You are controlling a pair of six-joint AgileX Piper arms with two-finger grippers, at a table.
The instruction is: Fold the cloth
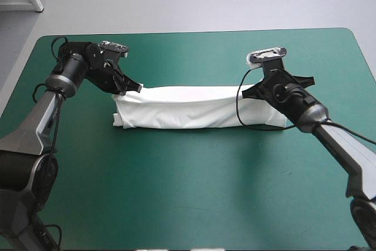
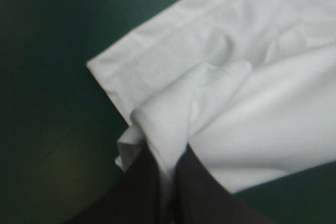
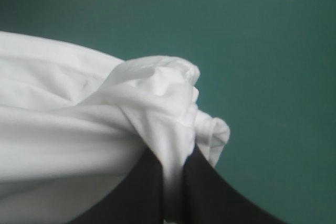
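Left gripper [image 1: 135, 88] pinches the T-shirt [image 1: 188, 109] at its left end. Its black fingers are almost together, with a bunched white fold caught between them. Right gripper [image 1: 248, 93] nips the right end the same way. Gripping both ends at once probably holds the long band taut and level, so it can be carried over as one fold without sagging. The T-shirt stretches as a narrow folded strip across the middle of the frame on the teal-green cover [image 1: 188, 180], and its upper edge seems lifted. Count: two grippers, one T-shirt, one cover.
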